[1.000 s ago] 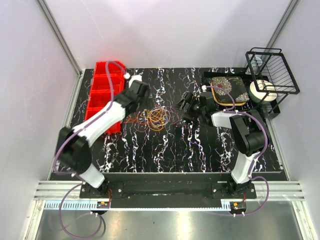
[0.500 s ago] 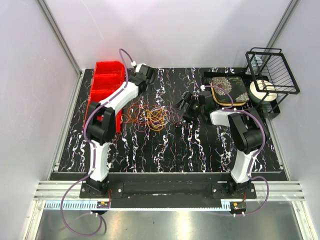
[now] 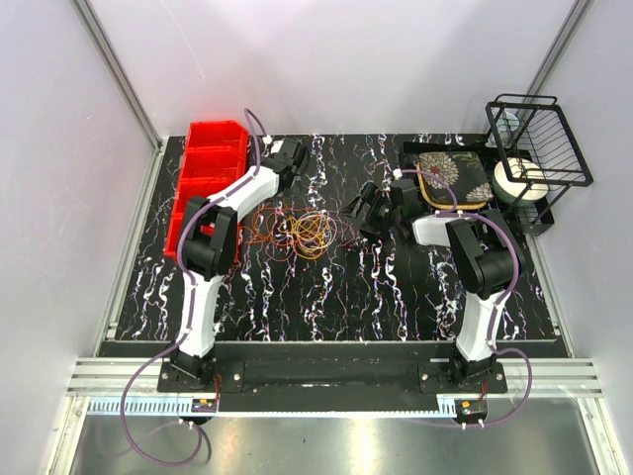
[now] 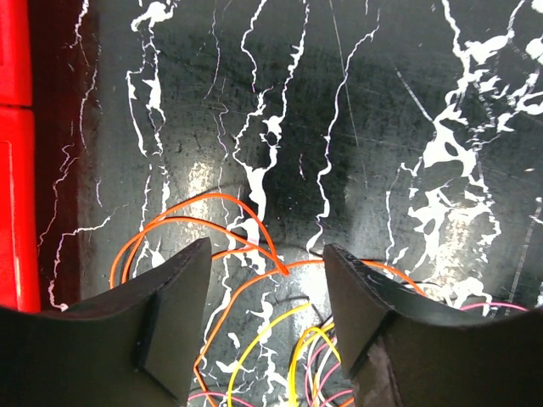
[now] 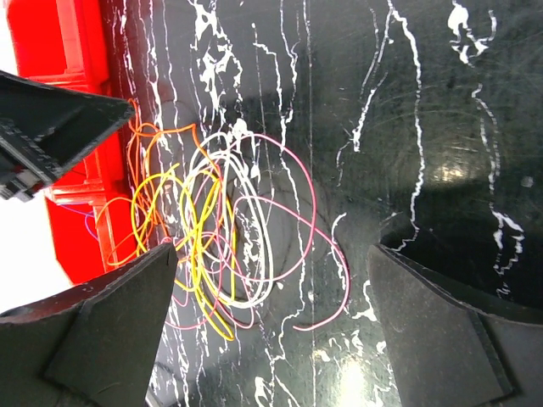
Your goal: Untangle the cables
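Top external view: the cables (image 3: 302,233) lie as one loose tangle on the bench (image 3: 326,297), just right of the red bins (image 3: 211,158). The left end effector (image 3: 294,155) hangs beyond the tangle's far side. The right end effector (image 3: 358,208) sits just to its right, pointing at it.

Left wrist view: the left end effector (image 4: 265,250) has its jaws apart with nothing between them. An orange arc of the cables (image 4: 282,271) lies flat on the bench below the gap, with yellow and pink strands nearer the camera.

Right wrist view: the right end effector (image 5: 273,254) is spread wide and empty. The cables (image 5: 212,246) lie ahead of it, against the bins (image 5: 76,51).

The wires look thin, light and springy, so they are likely to slip from the pads and drag the whole knot along when pulled. The best hold is probably an outlying strand that stands free of the mass, such as the pink one on the right edge or the orange arc on the far side, while the other arm pins the rest.
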### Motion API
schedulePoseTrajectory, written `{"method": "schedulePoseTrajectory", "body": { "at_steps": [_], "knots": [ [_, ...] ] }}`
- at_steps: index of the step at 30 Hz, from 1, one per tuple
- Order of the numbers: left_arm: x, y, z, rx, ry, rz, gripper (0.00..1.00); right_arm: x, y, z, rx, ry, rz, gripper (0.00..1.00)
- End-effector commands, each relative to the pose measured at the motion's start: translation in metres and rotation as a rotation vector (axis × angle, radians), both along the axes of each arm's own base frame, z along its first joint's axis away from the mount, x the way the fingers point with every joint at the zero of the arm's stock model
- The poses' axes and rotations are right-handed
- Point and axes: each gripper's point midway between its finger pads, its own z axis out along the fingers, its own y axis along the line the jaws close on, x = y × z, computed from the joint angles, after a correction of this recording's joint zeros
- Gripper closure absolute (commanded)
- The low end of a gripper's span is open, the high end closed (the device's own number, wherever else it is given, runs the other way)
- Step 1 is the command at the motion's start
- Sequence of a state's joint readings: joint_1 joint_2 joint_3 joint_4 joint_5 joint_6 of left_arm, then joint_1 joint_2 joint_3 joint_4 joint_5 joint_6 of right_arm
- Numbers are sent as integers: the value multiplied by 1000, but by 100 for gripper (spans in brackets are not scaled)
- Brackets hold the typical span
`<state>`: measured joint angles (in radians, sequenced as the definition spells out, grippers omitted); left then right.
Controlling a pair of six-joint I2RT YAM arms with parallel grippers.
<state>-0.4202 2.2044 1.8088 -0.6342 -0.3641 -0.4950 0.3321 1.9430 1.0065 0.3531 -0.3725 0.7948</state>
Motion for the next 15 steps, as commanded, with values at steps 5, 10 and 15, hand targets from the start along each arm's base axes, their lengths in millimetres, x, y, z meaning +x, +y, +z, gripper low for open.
{"method": "schedulePoseTrajectory", "body": {
  "at_steps": [5,10,15],
  "knots": [
    [3,-2,-15,3,11,13,50,5,8,9,20,-19,21,0],
    [1,-1,-20,7,22,17,77,5,9,9,19,-15,22,0],
    [9,3,-2,41,7,16,100,4,8,10,19,-15,22,0]
  ]
}}
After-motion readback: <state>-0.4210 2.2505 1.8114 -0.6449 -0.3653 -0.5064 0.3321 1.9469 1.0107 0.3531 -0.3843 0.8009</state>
